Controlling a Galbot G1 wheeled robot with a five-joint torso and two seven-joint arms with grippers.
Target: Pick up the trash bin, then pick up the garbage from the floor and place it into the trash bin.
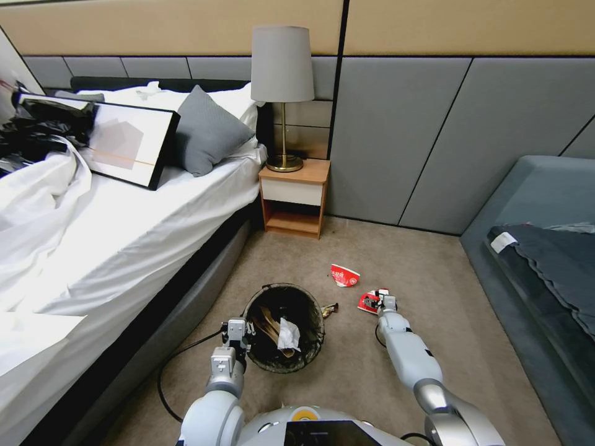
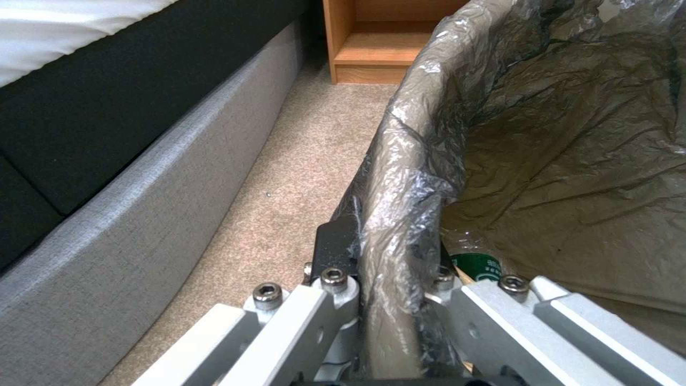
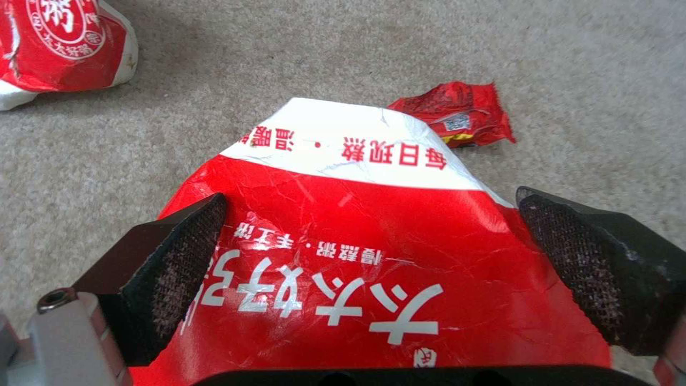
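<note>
1. Two grippers are working: the left gripper [image 2: 389, 300] is clamping the trash bin's [image 1: 313, 353] crinkled liner rim on beige carpet [image 1: 384, 384].
2. The right gripper [image 3: 372, 257] is spreading wide, straddling a creased red-and-white wrapper [image 3: 372, 214].

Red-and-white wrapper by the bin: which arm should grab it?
Right. The right claw is open astride the red-and-white wrapper on the carpet, pads on either side. The left claw is shut on the trash bin rim, so it looks unavailable.
</note>
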